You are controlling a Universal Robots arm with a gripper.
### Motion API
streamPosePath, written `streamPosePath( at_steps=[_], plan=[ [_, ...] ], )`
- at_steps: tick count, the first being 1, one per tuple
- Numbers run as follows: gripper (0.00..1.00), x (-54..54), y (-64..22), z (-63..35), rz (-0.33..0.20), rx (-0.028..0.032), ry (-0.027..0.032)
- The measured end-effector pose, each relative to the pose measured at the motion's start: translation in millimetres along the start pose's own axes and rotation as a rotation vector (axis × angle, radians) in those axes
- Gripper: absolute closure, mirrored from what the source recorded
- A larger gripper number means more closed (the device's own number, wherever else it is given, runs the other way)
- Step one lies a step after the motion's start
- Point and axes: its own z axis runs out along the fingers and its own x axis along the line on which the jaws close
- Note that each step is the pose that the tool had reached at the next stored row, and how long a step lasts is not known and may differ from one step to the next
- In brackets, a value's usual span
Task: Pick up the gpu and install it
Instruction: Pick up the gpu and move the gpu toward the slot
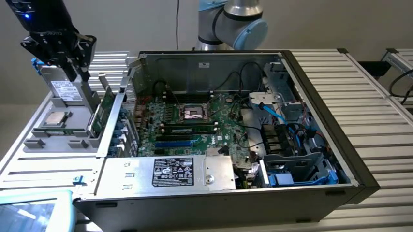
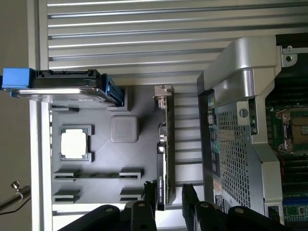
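Lighting is even and diffuse from above; the ribbed silver aluminium table (image 1: 374, 96) reads bright, with glare along its slats. The open black computer case (image 1: 308, 72) interior lies in shadow, and the black gripper (image 2: 169, 207) shows as a dark silhouette.

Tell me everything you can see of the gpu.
The gpu is a thin green card with a black block on one face and a silver bracket at one end. It stands on edge in a slot of the grey tray beside the computer case, unheld; the open gripper hangs above the tray.
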Motion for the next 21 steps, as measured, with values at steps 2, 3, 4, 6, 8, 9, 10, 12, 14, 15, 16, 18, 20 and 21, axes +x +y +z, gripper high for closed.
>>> streamPosePath(
  at_steps=[2, 3, 4, 6, 8, 9, 10, 12, 14, 15, 16, 18, 20, 21],
  plan=[
    [0.63, 0.3, -0.1, 3.6, 0.0, -0.0001, -0.0001],
    [0.63, 0.5, -0.2, 5.4, 0.0, 0.0, -0.0001],
    [0.63, 0.9, -0.2, 7.3, 0.0, 0.0, 0.0],
    [0.63, 2.0, -0.4, 10.9, 0.0, 0.0001, 0.0001],
    [0.63, 3.2, -0.6, 14.4, 0.0, 0.0, 0.0],
    [0.63, 3.8, -0.8, 16.3, 0.0, 0.0, -0.0001],
    [0.63, 4.4, -0.9, 18.0, 0.0, 0.0, 0.0],
    [0.63, 5.6, -1.1, 21.7, 0.0, 0.0, 0.0],
    [0.62, 6.7, -1.3, 25.2, 0.0, 0.0, 0.0],
    [0.62, 7.2, -1.4, 27.1, 0.0, 0.0, 0.0],
    [0.55, 7.7, -1.5, 28.9, 0.0, -0.0001, -0.0001],
    [0.55, 8.8, -1.8, 32.6, 0.0, 0.0, 0.0],
    [0.55, 9.7, -2.0, 36.1, 0.0, 0.0, 0.0],
    [0.55, 10.0, -2.2, 37.9, 0.0, 0.0, 0.0001]
  ],
)
